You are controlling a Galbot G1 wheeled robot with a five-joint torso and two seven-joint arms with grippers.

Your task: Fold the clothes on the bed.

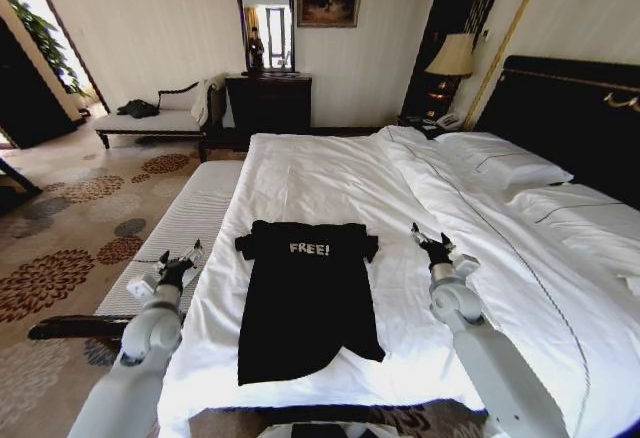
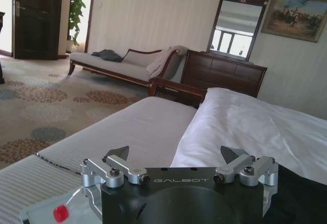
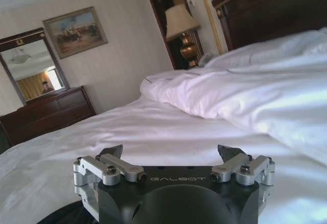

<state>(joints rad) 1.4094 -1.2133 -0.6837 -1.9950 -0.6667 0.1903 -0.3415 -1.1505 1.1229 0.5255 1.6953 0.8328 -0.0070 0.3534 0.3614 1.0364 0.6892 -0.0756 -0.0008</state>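
T-shirt (image 1: 305, 303) reads "FREE!"; both grippers read "GALBOT".

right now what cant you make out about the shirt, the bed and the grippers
- T-shirt: underside hidden against the sheet, head view.
- Bed: right side runs off the frame, head view.
- Left gripper and right gripper: open, but each wrist housing hides what lies beneath.

A hotel-style bedroom is indicated by the large white-sheeted bed (image 1: 330, 173) with dark headboard, patterned carpet (image 1: 70, 228), cream chaise lounge (image 1: 150, 118), framed mirror (image 1: 265, 18), bedside lamp (image 1: 452, 58).
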